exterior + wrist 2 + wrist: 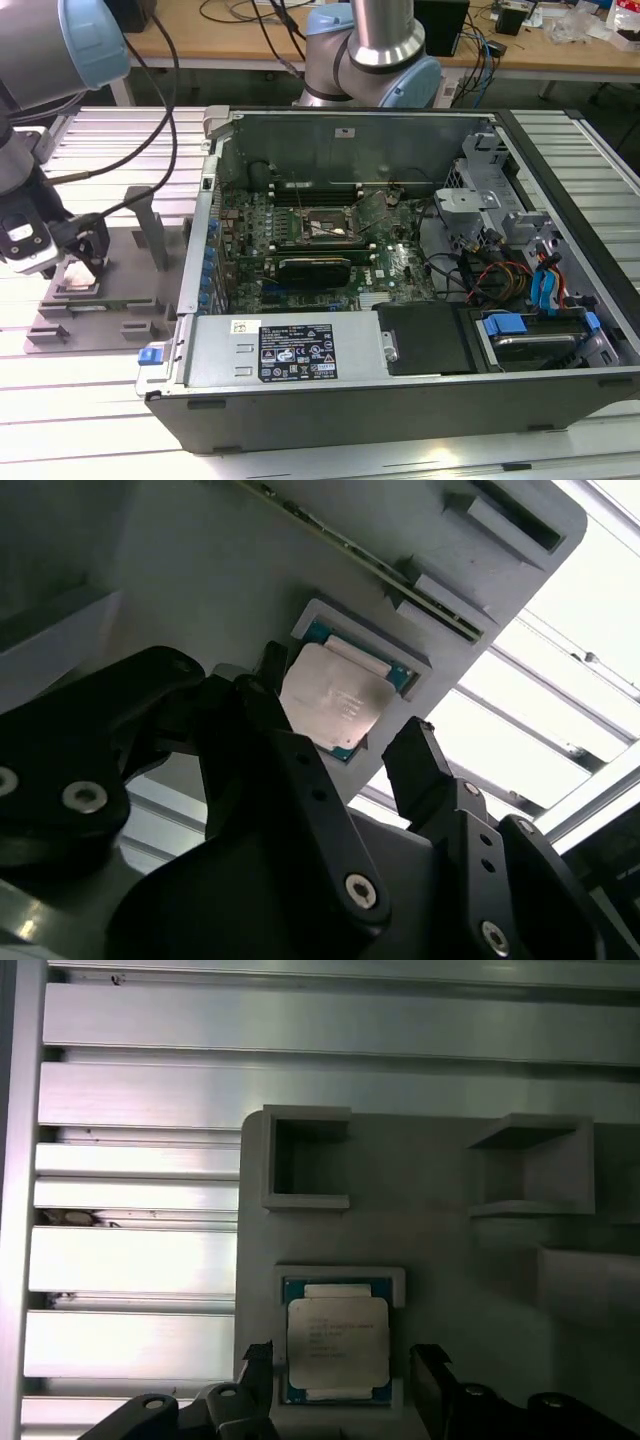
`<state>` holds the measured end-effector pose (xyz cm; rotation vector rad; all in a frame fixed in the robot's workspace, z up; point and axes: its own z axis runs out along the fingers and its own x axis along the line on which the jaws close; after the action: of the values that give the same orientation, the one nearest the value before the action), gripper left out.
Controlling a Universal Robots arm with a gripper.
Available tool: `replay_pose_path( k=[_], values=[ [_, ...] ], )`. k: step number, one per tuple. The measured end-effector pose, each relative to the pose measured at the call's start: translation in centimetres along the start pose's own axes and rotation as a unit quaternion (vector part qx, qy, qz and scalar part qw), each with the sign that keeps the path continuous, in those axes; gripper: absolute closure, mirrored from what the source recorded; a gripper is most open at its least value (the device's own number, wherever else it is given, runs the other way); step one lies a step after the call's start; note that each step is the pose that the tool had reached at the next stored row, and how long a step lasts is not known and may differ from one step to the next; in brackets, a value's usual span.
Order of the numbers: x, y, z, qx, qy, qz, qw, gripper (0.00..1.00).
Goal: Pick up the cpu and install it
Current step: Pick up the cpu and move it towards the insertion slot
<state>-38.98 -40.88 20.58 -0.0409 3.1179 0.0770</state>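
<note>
The claw (342,1358) stands spread, its fingers (258,1360) flanking the cpu (336,1338) without gripping it (it lies flat in a pocket of the grey fixture (450,1260)). The exterior view adds the open computer case (400,405), toward the exterior view's right on the worktop (80,400).

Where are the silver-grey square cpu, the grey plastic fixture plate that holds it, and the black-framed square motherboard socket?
cpu (337,1345), first wrist view, middle of its metal top.
fixture plate (450,1260), first wrist view, bare flat surface.
motherboard socket (324,227), exterior view, its middle.
</note>
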Motion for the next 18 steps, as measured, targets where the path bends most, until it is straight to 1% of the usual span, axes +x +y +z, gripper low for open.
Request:
replay_pose_path(
  k=[2, 4, 7, 9, 18],
  values=[
    [0.01, 0.03, 0.16, 0.0002, 0.0001, 0.000, 1.0000, 0.34],
    [0.00, 0.05, 0.48, 0.0004, 0.0002, 0.000, 1.0000, 0.34],
    [-0.14, 0.03, 0.69, 0.0003, 0.0002, 0.000, 1.0000, 0.34],
    [-0.16, 0.03, 1.04, 0.0005, 0.0003, 0.000, 1.0000, 0.34],
    [-0.15, 0.35, 1.62, 0.0005, 0.0002, 0.000, 1.0000, 0.34]
  ],
)
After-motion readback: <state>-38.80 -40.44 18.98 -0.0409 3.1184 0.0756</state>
